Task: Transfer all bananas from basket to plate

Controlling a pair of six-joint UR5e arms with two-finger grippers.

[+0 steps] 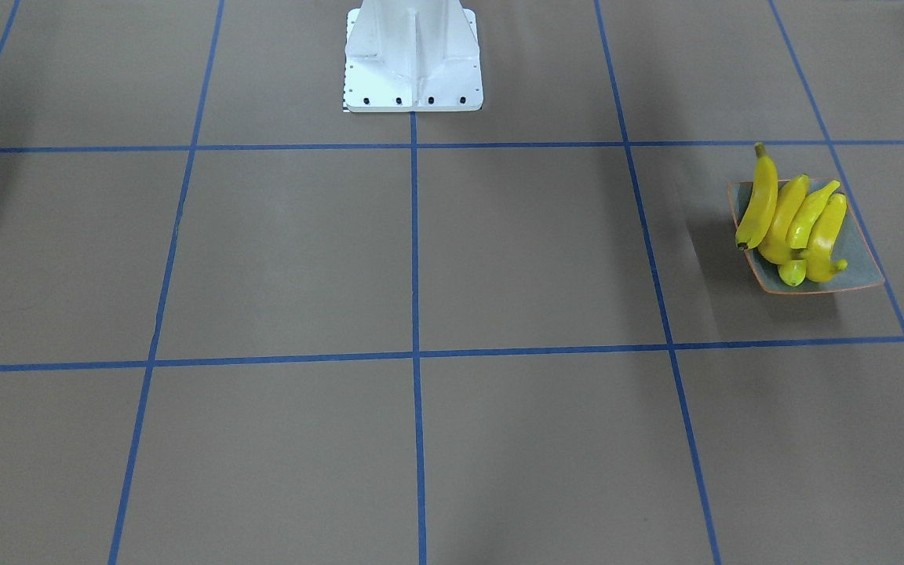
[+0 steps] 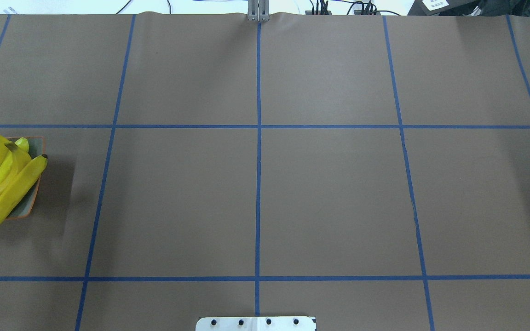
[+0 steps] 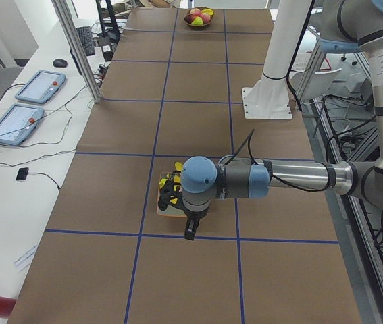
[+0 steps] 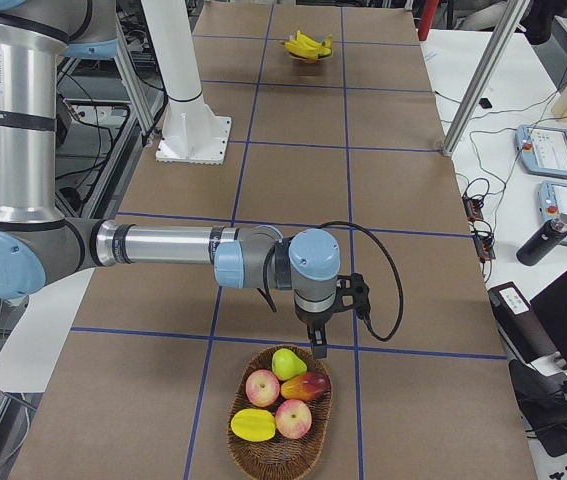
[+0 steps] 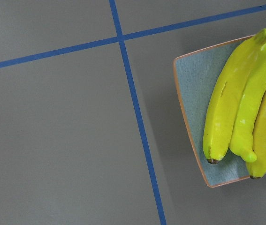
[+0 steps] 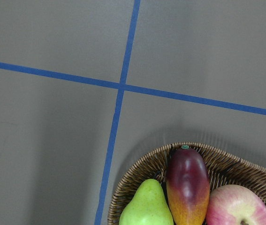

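Seemingly slick, stiff bananas (image 5: 236, 103) lie below, just beside our left gripper (image 3: 189, 235), whose opening we cannot tell; we'd pinch mid-body.

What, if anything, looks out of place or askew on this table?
Nothing spilled or damaged. The bananas lie piled on the plate, one overhanging its rim. The basket holds only other fruit.
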